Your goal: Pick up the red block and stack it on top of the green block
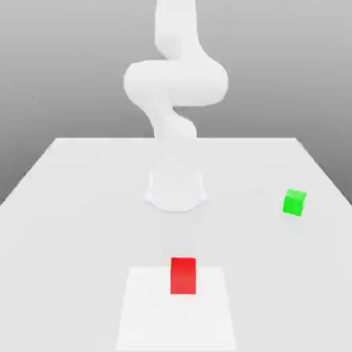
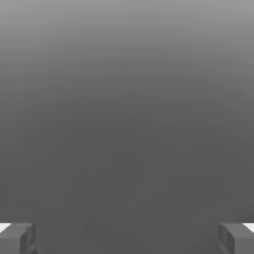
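Note:
The red block rests on the table near its front edge, in the middle of the exterior view. The green block sits further back, toward the exterior view's right, well apart from the red one. In the hand view my gripper is open: its two grey fingertips stand far apart with nothing between them, against a plain grey backdrop. The white arm rises in a bend from its base and leaves the exterior view at the top, high above both blocks.
The arm's round base stands mid-table, behind the red block. A paler square patch marks the white table under the red block. The table's back edge runs behind the base.

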{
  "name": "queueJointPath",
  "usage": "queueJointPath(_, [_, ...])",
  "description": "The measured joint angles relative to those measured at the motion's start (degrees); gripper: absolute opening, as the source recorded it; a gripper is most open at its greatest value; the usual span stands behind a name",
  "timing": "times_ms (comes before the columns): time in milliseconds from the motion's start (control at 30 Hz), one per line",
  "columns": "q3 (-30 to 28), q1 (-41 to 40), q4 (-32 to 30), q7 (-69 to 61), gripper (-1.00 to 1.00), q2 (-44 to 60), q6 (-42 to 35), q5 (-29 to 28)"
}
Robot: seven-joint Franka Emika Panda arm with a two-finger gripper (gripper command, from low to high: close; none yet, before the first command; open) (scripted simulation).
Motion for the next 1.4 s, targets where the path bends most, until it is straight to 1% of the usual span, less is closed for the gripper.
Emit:
queueJointPath(400, [1.4, 0.0, -18.8, 1.5, 0.0, 23.6, 16.4, 0.1])
queueJointPath(567, [1.7, 0.3, -27.4, 2.2, 0.0, 35.8, 24.7, 0.3])
queueJointPath(633, [1.7, 0.3, -28.4, 2.4, 0.0, 40.8, 28.6, 0.2])
queueJointPath(800, [0.8, 0.9, -27.5, 3.4, 0.0, 51.4, 37.6, -1.2])
queueJointPath(833, [0.5, 1.2, -27.2, 3.5, -1.0, 53.1, 39.0, -1.3])
queueJointPath(1067, [0.6, 1.1, -27.2, 3.7, -1.0, 53.3, 39.2, -1.6])
queueJointPath(1300, [1.4, 0.8, -29.1, 2.5, -1.0, 40.2, 28.0, 0.1])
queueJointPath(1400, [4.4, 6.5, -29.6, 0.6, -1.0, 37.2, 25.6, 2.4])
